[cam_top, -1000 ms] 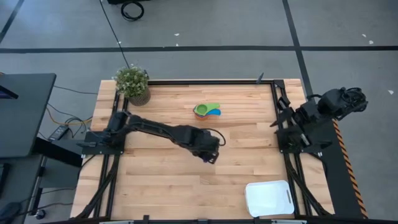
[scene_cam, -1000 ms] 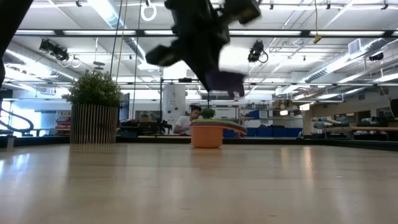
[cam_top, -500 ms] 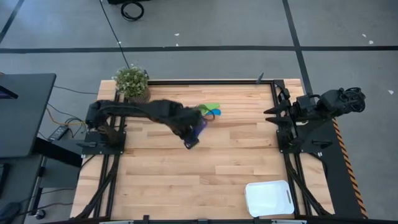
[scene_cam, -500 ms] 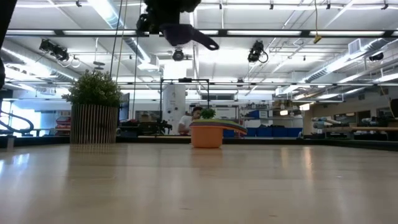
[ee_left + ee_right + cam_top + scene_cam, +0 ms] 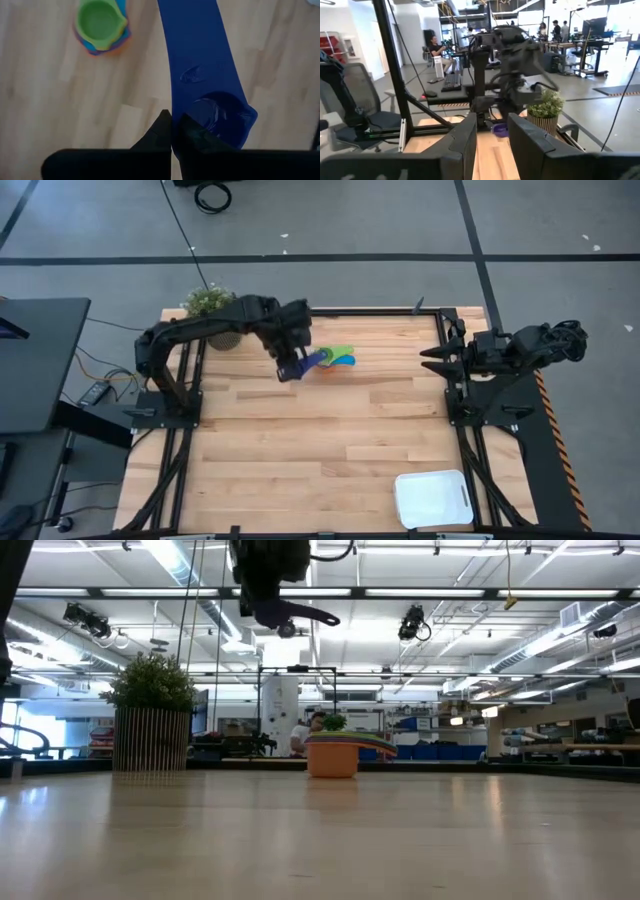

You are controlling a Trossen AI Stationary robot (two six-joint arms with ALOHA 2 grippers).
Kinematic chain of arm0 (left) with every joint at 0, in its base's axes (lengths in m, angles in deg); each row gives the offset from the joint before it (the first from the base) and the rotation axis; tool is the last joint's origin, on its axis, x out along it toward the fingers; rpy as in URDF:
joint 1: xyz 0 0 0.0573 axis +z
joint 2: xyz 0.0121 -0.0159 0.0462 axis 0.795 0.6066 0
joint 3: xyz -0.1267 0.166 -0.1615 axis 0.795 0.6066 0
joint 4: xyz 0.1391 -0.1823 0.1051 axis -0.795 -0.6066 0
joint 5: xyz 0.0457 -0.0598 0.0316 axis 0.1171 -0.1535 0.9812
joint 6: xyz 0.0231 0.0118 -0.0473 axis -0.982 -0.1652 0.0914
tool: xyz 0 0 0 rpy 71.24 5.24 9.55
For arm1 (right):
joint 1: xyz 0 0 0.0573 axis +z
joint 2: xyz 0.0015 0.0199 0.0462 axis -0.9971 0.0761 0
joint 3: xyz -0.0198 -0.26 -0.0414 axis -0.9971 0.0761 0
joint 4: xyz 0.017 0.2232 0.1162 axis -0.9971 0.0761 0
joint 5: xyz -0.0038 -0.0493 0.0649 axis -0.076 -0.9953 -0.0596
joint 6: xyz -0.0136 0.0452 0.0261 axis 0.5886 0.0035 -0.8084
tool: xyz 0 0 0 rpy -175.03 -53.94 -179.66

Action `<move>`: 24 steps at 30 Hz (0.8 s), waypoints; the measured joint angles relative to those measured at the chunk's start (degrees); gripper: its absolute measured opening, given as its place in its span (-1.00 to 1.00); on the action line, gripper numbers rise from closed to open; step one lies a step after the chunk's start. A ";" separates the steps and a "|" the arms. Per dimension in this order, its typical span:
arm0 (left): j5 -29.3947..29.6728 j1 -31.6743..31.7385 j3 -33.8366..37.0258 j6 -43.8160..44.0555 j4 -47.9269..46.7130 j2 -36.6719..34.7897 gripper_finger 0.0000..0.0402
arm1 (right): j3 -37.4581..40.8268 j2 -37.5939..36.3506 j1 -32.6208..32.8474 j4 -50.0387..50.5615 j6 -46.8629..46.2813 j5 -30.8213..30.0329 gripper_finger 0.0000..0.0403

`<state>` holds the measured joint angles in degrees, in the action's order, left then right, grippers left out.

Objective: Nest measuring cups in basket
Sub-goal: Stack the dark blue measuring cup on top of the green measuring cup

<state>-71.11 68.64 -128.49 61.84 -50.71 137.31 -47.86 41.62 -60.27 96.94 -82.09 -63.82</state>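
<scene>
A dark blue measuring cup (image 5: 307, 362) hangs high above the table, with my left gripper (image 5: 290, 370) shut on it, just left of a stack of nested cups (image 5: 338, 360). The stack has the green cup (image 5: 101, 22) on top and stands on the wood near the far edge. The white basket (image 5: 432, 498) lies at the near right corner. My right gripper (image 5: 428, 355) waits open at the right edge, held level and pointing toward the table's left. My left gripper pinches the dark blue cup at its wider bowl end (image 5: 186, 129) between its two fingers. It comes steeply from above. The flat handle (image 5: 192, 50) runs away from the fingers. The cup (image 5: 285, 612) hangs below the gripper, clear of the table, with its handle sticking out sideways.
A potted plant (image 5: 212, 308) stands at the far left corner, close behind my left arm. Bare wood lies between the stack and the basket. People and desks show in the room beyond the table.
My left gripper has risen and swung from the table's middle toward the far edge, up to the stack's left side. It has rolled as it went, and the dark blue cup has gone with it. My right gripper has turned to point toward the table's left.
</scene>
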 joint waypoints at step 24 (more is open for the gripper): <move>-7.23 13.19 0.00 -29.14 8.81 10.57 -0.96 | 0.00 0.86 -0.04 -0.84 -0.07 -5.83 -0.42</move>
<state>-78.34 81.82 -128.49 32.71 -41.90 147.88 -47.86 42.49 -60.31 96.10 -82.16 -69.65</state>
